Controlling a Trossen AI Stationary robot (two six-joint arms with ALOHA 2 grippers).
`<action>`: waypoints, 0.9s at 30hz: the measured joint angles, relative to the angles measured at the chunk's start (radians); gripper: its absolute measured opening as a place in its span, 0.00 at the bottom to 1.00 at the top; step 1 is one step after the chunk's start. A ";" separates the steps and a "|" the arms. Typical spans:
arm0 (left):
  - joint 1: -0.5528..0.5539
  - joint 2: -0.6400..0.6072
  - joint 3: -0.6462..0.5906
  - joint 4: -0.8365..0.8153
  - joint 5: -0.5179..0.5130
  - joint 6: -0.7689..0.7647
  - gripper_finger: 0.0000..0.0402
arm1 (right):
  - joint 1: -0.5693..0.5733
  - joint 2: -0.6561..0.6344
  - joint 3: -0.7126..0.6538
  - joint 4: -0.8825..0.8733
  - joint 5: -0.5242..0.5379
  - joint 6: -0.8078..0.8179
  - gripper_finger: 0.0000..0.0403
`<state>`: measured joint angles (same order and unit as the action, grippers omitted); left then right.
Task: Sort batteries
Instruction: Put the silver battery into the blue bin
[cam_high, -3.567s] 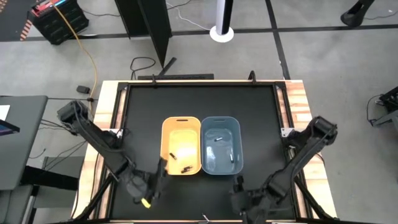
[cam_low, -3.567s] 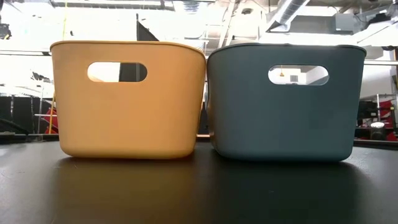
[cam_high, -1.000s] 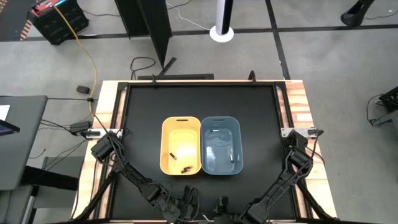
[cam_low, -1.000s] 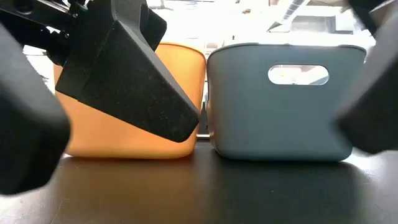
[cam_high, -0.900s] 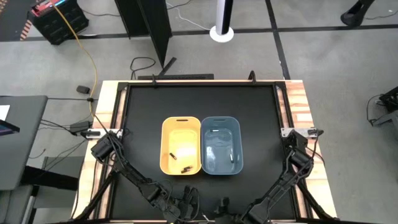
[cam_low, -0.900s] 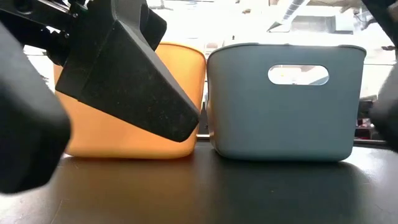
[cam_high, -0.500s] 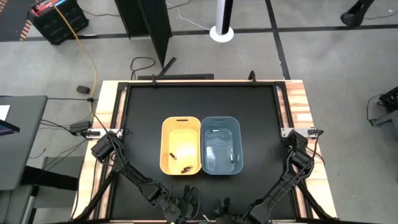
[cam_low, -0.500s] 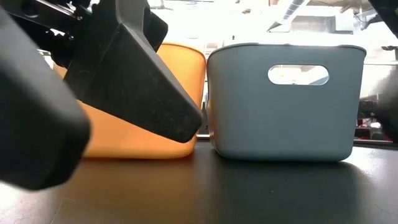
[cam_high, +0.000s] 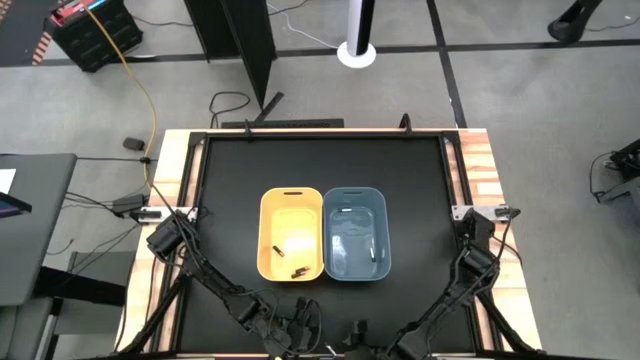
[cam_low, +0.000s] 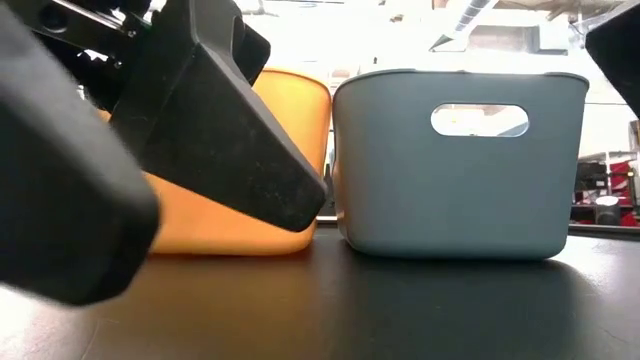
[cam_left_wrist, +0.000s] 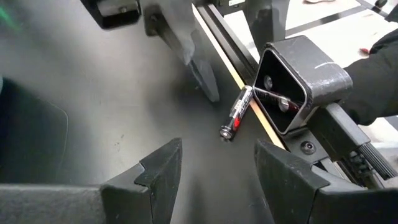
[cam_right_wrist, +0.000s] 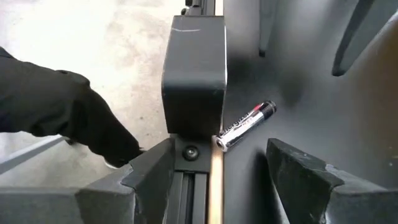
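Note:
One battery (cam_left_wrist: 237, 113), silvery and dark with a red mark, lies on its side on the black table by the near edge, beside the low camera's housing (cam_left_wrist: 298, 78). It also shows in the right wrist view (cam_right_wrist: 245, 124). My left gripper (cam_left_wrist: 217, 149) and my right gripper (cam_right_wrist: 221, 149) are both open and empty, low over the table on either side of this battery (cam_high: 303, 318) (cam_high: 357, 328). Dark batteries (cam_high: 298, 270) lie in the yellow bin (cam_high: 291, 200). White batteries (cam_high: 372, 255) lie in the blue bin (cam_high: 355, 195).
The two bins stand side by side at the table's middle. My left arm's dark bulk (cam_low: 200, 130) covers much of the low view. A person's dark sleeve (cam_right_wrist: 68, 115) shows beyond the near edge. The table's raised edge rail (cam_right_wrist: 214, 186) runs next to the loose battery.
In the low view, the dark part of my right arm has moved out at the picture's right. My left arm's bulk looms a little larger. The bins and their batteries have kept still.

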<state>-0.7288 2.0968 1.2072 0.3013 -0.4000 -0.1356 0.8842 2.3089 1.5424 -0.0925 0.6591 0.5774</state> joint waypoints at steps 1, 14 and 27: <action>0.000 0.000 0.000 0.001 0.000 0.000 0.49 | -0.001 0.001 0.000 0.001 0.000 -0.004 0.67; 0.000 0.000 0.000 -0.005 0.000 0.000 0.49 | -0.033 0.000 0.003 -0.035 -0.006 -0.026 0.67; 0.000 0.000 0.000 -0.005 0.001 -0.002 0.49 | -0.058 -0.002 0.003 -0.051 -0.024 -0.095 0.67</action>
<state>-0.7288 2.0968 1.2072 0.2958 -0.3988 -0.1375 0.8265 2.3070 1.5452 -0.1436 0.6350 0.4823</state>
